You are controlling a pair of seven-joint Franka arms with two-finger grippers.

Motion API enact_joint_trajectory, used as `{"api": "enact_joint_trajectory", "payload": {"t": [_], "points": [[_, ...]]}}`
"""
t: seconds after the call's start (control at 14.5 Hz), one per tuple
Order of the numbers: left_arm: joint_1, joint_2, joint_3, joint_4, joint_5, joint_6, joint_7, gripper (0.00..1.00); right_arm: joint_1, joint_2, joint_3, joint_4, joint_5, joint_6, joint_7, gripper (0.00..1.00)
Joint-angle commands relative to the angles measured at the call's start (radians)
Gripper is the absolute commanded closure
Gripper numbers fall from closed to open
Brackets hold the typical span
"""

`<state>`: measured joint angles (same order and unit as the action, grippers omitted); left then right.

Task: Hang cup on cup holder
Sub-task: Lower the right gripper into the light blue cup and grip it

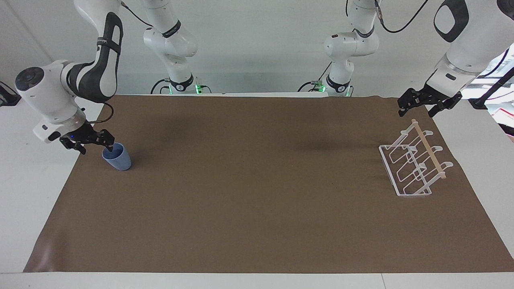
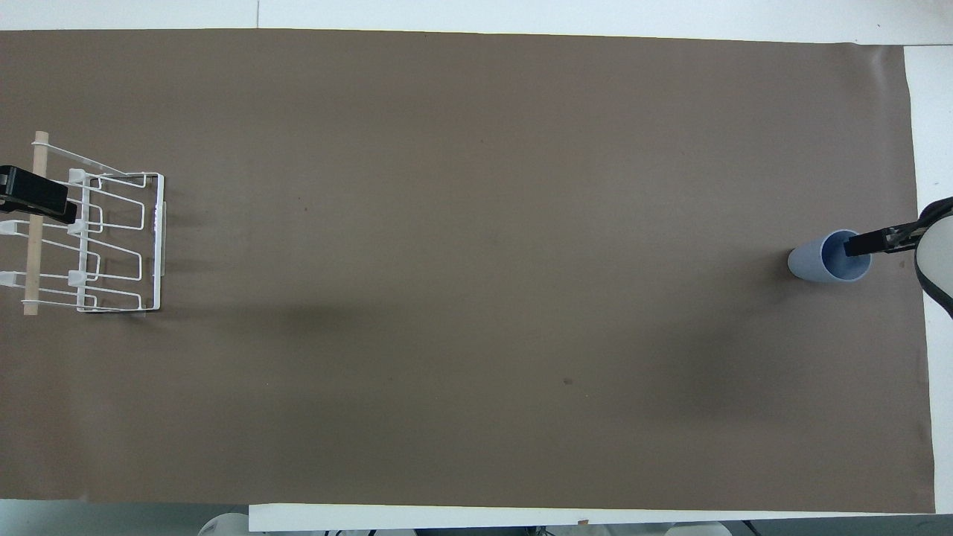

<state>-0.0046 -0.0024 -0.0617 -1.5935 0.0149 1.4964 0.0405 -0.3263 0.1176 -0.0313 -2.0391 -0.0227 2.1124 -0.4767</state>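
Facing view: the small light-blue tapered plastic cup [image 1: 117, 157] stands upright on the brown mat [image 1: 257, 192], well apart from the white wire cup holder with its wooden rod [image 1: 415, 162]. The right gripper [image 1: 93, 141], spread wide and empty, reaches the cup's rim. The left gripper [image 1: 427, 105] waits released above the cup holder.

Overhead view: one finger [image 2: 867, 243] of the right gripper lies across the cup's mouth. The step looks like grasping; next, pinching the cup wall.
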Motion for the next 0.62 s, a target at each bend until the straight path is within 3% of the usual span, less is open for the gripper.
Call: {"api": "enact_joint_trajectory", "payload": {"t": [0.0,0.14,0.28,0.41,0.48,0.55], "points": [[-0.005,-0.027,-0.001,-0.023,0.016,-0.016,-0.030,0.00,-0.023,-0.004,0.011,-0.050,0.013,0.043,-0.051,0.11],[-0.005,-0.028,-0.001,-0.023,0.017,-0.027,-0.017,0.00,-0.034,-0.003,0.011,-0.082,0.013,0.076,-0.083,0.19],[-0.005,-0.030,-0.003,-0.025,0.016,-0.030,-0.027,0.00,-0.027,-0.001,0.011,-0.092,0.013,0.080,-0.083,0.37],[-0.009,-0.042,-0.006,-0.043,0.017,-0.038,-0.048,0.00,-0.022,-0.001,0.011,-0.093,0.013,0.080,-0.085,0.63],[-0.009,-0.042,-0.009,-0.045,0.016,-0.047,-0.082,0.00,-0.016,-0.001,0.011,-0.093,0.013,0.081,-0.082,0.85],[-0.011,-0.044,-0.010,-0.045,0.016,-0.062,-0.093,0.00,-0.014,-0.001,0.011,-0.093,0.013,0.081,-0.080,0.98]]}}
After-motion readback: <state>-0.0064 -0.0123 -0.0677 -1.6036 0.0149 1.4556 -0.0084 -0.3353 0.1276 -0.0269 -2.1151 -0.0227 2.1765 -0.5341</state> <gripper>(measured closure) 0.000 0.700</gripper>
